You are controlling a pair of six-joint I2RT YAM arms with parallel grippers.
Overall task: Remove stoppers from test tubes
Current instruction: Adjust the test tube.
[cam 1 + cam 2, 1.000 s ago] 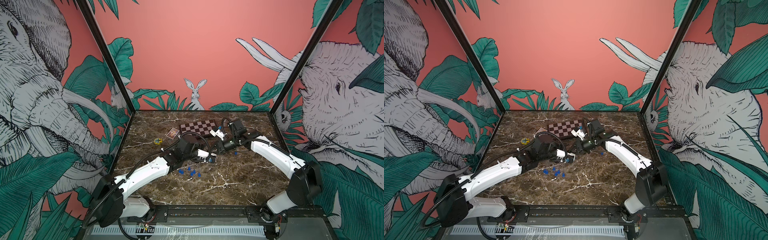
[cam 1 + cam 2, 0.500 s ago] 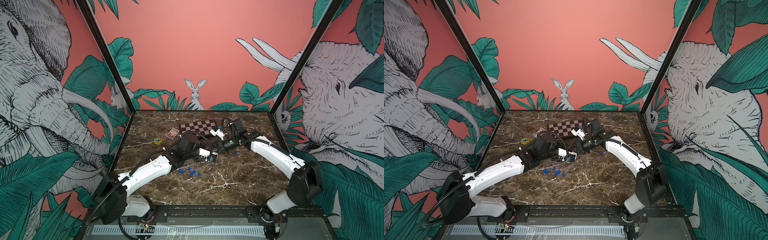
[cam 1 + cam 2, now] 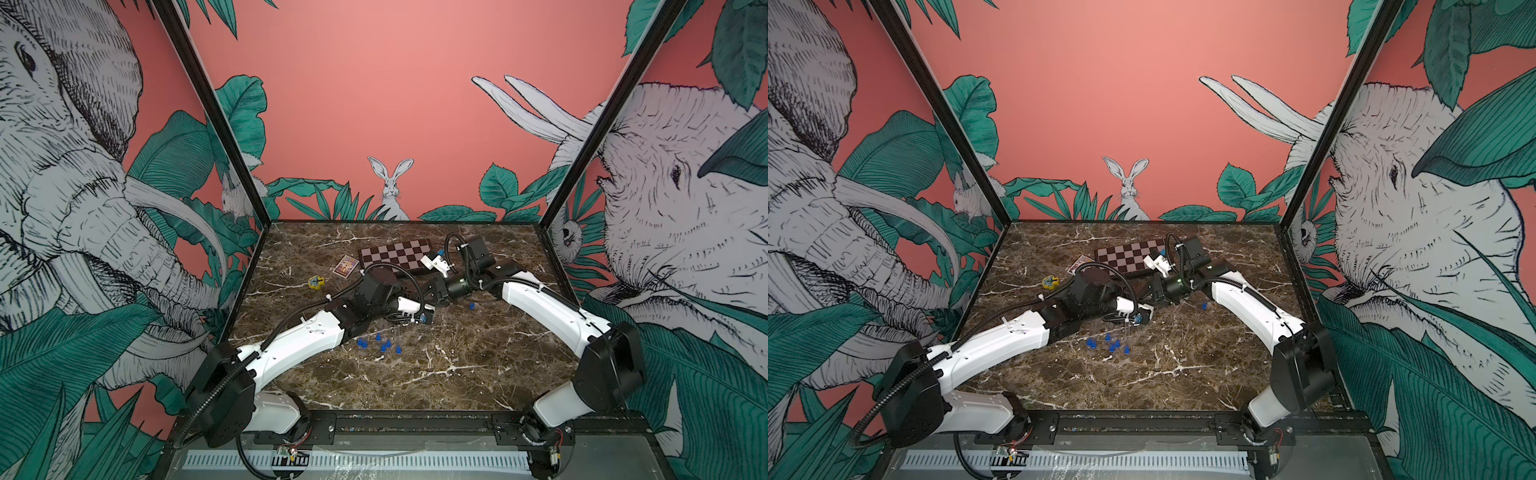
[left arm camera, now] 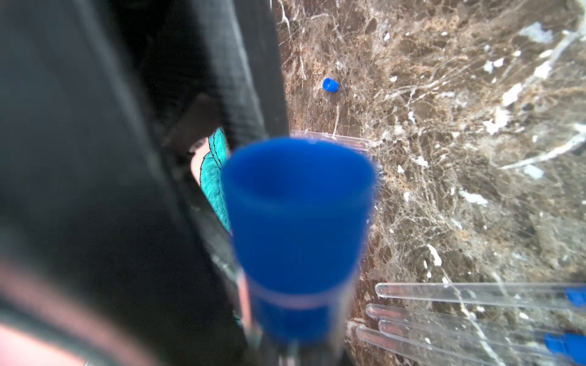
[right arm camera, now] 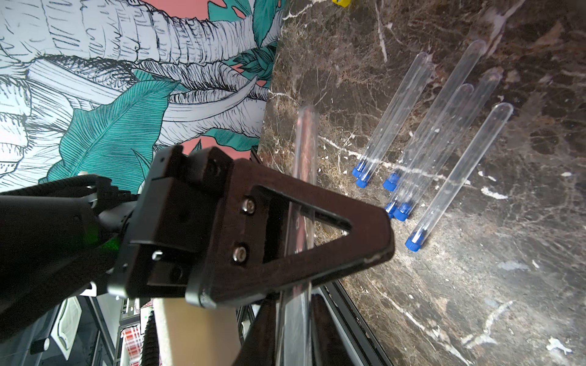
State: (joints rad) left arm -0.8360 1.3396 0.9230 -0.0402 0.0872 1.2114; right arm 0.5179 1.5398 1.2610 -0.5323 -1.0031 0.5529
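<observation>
In both top views six stoppers (image 3: 388,343) cluster near the middle of the marble surface (image 3: 457,374), and their clear tubes barely show. One lone stopper (image 3: 471,306) lies off toward the right edge. One chessboard (image 3: 395,257), one card (image 3: 345,266) and one yellow piece (image 3: 316,282) sit toward the back edge. The left gripper (image 3: 428,317) and right gripper (image 3: 433,296) meet over the centre.

The left wrist view shows one seated stopper (image 4: 298,221) plugging the held test tube (image 4: 295,304), on which the left jaws are clamped. One empty test tube (image 4: 333,139) lies beyond it.

The right wrist view shows six plugged test tubes (image 5: 444,126) lying side by side. The held test tube runs between the right gripper's fingers; I cannot tell whether they pinch it.
</observation>
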